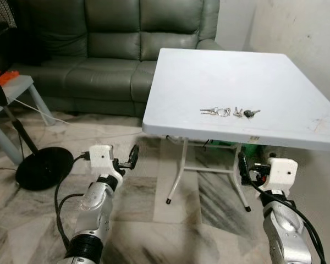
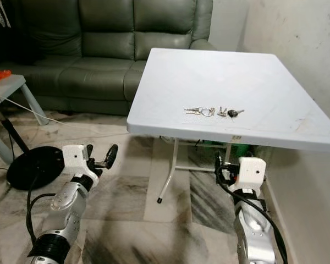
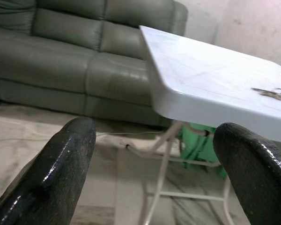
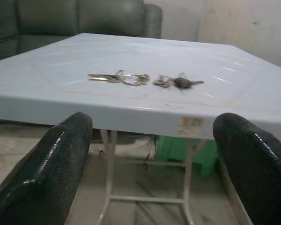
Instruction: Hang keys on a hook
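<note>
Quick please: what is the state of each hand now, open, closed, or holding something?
Left hand: open, holding nothing, low in front of the table.
Right hand: open, holding nothing, facing the keys on the table.

A bunch of keys (image 2: 213, 112) lies strung out near the front edge of the white worktop (image 2: 220, 77), a green sofa (image 2: 115, 38) behind it. Both arms are held low over the marble floor (image 2: 170, 231): the left claw (image 2: 102, 158) short of the worktop, the right claw (image 2: 220, 165) just in front of its front edge.
</note>
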{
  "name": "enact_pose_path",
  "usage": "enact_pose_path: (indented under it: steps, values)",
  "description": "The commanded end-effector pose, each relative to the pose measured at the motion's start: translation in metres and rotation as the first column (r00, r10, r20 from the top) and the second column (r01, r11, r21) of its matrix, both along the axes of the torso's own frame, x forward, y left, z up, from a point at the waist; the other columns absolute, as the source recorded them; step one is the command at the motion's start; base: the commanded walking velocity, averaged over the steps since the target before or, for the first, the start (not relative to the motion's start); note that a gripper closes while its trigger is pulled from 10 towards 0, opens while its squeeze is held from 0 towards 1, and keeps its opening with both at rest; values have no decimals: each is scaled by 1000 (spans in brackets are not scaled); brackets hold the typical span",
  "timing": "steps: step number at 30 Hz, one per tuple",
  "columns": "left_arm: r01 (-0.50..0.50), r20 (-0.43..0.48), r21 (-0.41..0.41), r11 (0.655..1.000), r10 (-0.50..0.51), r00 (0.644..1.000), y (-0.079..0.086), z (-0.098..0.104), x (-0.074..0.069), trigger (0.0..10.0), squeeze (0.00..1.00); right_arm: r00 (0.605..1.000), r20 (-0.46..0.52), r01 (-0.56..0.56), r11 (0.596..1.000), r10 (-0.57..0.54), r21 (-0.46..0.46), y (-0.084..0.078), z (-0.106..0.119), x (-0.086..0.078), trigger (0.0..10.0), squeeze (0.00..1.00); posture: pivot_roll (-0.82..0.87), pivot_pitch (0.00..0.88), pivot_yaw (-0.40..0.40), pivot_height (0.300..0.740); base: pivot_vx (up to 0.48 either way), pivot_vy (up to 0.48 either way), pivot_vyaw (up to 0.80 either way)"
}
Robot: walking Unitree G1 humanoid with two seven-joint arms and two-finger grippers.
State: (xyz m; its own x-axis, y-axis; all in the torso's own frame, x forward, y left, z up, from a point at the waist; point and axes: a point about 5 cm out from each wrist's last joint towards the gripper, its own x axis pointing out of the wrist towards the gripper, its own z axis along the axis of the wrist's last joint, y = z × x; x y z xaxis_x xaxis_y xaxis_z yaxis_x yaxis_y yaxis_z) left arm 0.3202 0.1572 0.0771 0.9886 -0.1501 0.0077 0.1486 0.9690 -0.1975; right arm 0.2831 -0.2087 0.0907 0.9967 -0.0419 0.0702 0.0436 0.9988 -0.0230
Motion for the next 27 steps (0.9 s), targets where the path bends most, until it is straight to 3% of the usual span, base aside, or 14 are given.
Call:
enact_pose_path:
  steps: [1, 8, 27]
  values:
    - [-2, 15, -3, 1000, 2, 1000, 2, 4, 1, 10000, 0, 1000, 22, -8, 1000, 7, 9, 1, 6, 2, 10000, 0, 16, 33, -58, 740, 0, 0, 0]
    - [-4, 13, -7, 1000, 4, 1000, 2, 5, 1, 10000, 0, 1000, 27, -15, 1000, 14, 17, 1, 7, 1, 10000, 0, 13, 37, -58, 740, 47, 0, 0]
    - [4, 13, -6, 1000, -4, 1000, 0, 5, 2, 10000, 0, 999, 31, -27, 999, 26, 27, 3, 7, 0, 10000, 0, 11, 29, -60, 740, 454, 0, 0]
